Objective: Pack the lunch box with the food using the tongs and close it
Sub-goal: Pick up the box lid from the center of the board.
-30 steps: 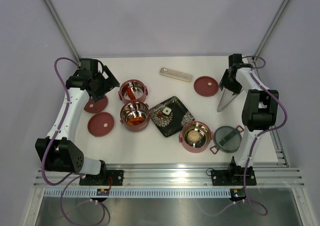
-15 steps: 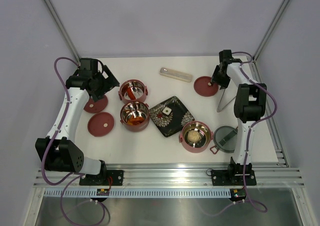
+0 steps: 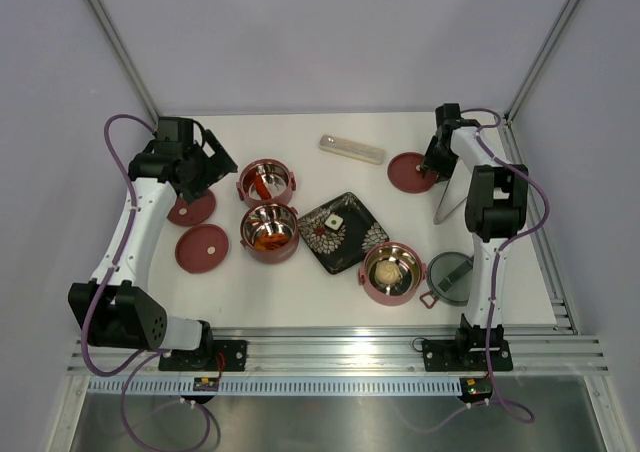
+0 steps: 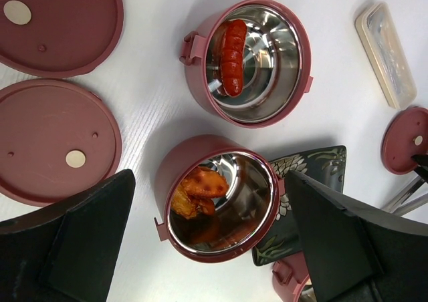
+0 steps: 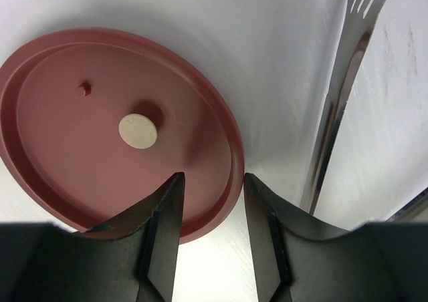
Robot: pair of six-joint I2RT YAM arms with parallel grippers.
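Note:
The lunch box stands apart in pieces. One dusty-red bowl (image 3: 266, 183) holds a red sausage (image 4: 233, 47), a second bowl (image 3: 269, 232) holds orange chunks (image 4: 197, 190), and a third (image 3: 391, 272) holds a beige ball (image 3: 386, 270). The grey handled lid (image 3: 452, 277) lies beside the third bowl. My left gripper (image 4: 207, 238) hangs open, high above the left side of the table. My right gripper (image 5: 212, 178) is low at a flat dark-red lid (image 5: 114, 141); its half-closed jaws straddle the lid's rim with a gap on both sides. The silvery tongs (image 5: 341, 95) lie on the table just right of it.
Two more dark-red lids (image 3: 192, 209) (image 3: 202, 248) lie at the left. The black flowered plate (image 3: 343, 232) sits in the middle. A translucent oblong case (image 3: 352, 149) lies at the back. The frame's posts stand at the back corners.
My right gripper swung left from above the tongs to the dark-red lid, and its jaws narrowed. The left arm barely moved.

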